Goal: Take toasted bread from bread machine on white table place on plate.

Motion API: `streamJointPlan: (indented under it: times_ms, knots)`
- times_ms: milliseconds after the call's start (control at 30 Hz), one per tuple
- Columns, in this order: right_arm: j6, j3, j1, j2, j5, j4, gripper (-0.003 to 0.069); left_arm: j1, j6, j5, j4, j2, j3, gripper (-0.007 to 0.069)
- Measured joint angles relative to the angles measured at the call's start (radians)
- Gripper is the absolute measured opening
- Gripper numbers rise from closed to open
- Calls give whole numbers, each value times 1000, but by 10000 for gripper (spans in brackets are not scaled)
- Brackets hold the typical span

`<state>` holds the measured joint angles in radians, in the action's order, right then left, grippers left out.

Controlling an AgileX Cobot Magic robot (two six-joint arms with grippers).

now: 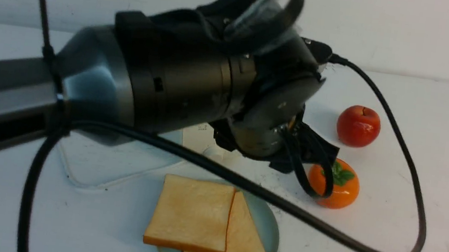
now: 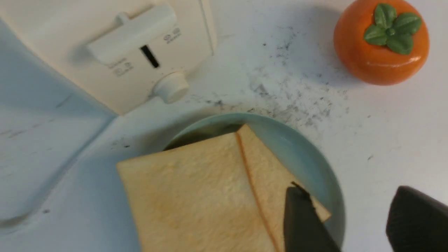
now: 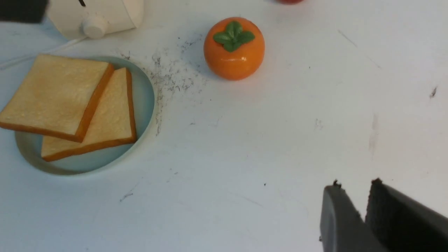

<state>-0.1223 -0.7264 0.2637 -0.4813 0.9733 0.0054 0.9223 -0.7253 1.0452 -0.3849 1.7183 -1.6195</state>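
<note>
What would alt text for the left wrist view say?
Two overlapping slices of toast lie on a round pale blue-green plate, with the open left gripper above them. Beside the plate stand a cream toaster and an orange persimmon-like fruit.

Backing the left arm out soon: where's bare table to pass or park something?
Open: right of the plate, nearer the robot than the persimmon; also right of the apple. Crowded: between toaster, plate and persimmon, beneath the left arm.
</note>
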Motion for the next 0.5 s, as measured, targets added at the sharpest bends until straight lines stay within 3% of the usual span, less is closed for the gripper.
streamJointPlan:
  times_ms: [33, 133, 200, 367, 500]
  knots:
    - [0, 0, 0, 0, 8, 0, 134, -3, 11, 29, -3, -8, -3, 246]
    - [0, 0, 0, 0, 31, 3, 137, -37, 32, 154, -11, -31, 0, 60]
    - [0, 0, 0, 0, 38, 6, 139, -75, 34, 175, -17, -42, 34, -14]
    - [3, 0, 0, 0, 83, 20, 139, -133, 36, 182, 17, -54, 139, -14]
    - [35, 1, 0, 16, 222, 25, 102, -144, 36, 184, 57, -98, 169, -14]
